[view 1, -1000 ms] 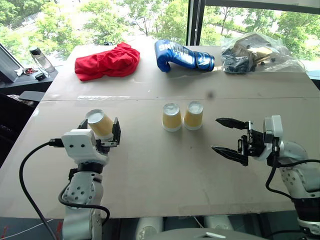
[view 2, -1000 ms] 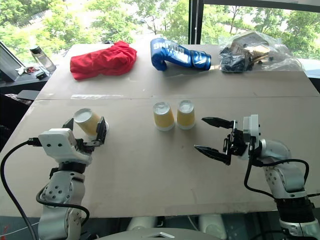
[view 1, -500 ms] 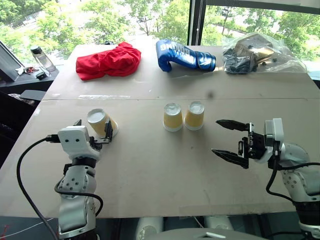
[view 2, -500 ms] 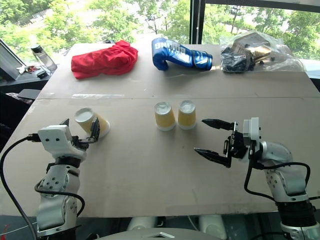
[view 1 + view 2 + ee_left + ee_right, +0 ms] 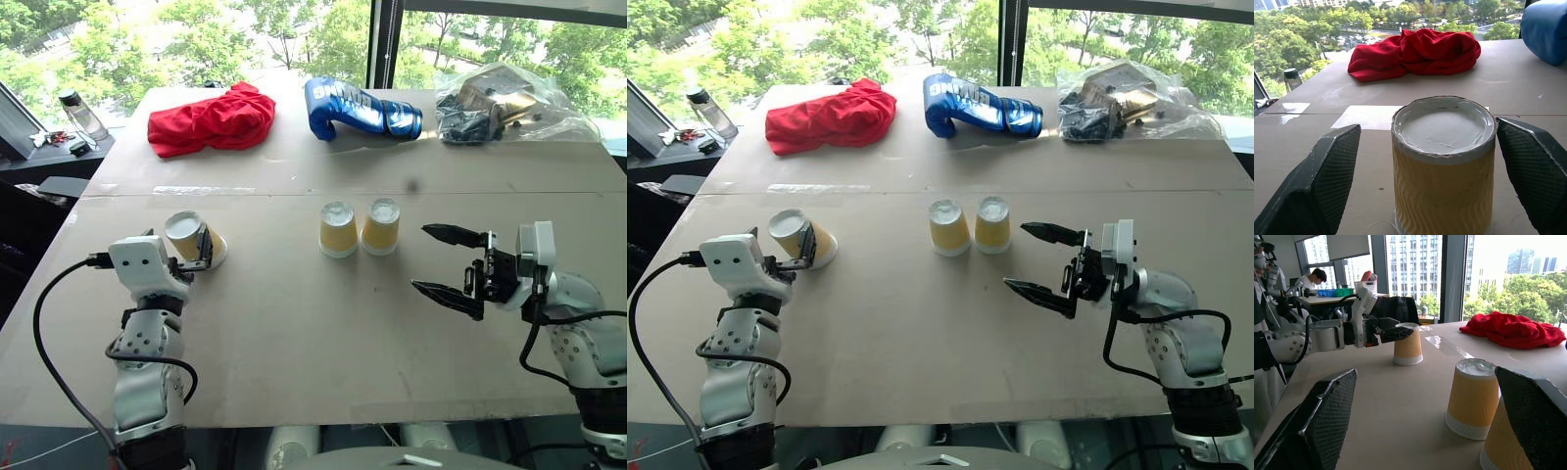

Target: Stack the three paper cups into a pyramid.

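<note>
Your left gripper (image 5: 192,249) stood with its fingers spread on either side of one inverted paper cup (image 5: 192,238) on the cardboard table (image 5: 294,323), near the table's left edge; whether the fingers touched it you could not tell from the left eye view. Your right gripper (image 5: 438,262), fingers wide apart and holding nothing, pointed toward the two remaining cups (image 5: 359,228), which stood upside down just beside each other at mid-table, to that gripper's left. Far side of the table, same view: red cloth (image 5: 211,119), blue boxing glove (image 5: 359,110), clear plastic bag of dark parts (image 5: 495,105); a bottle (image 5: 82,116) off the left edge. Left wrist view: cup base up, set on the table between the two black fingers (image 5: 1327,171), with a clear gap visible only on the left side; red cloth behind. Right wrist view: wide-set fingers (image 5: 1317,416) framed the nearer two cups, one of them (image 5: 1472,398) in full sight, with the third cup and your left gripper beyond; a person (image 5: 1311,280) sat at a desk in the background.
</note>
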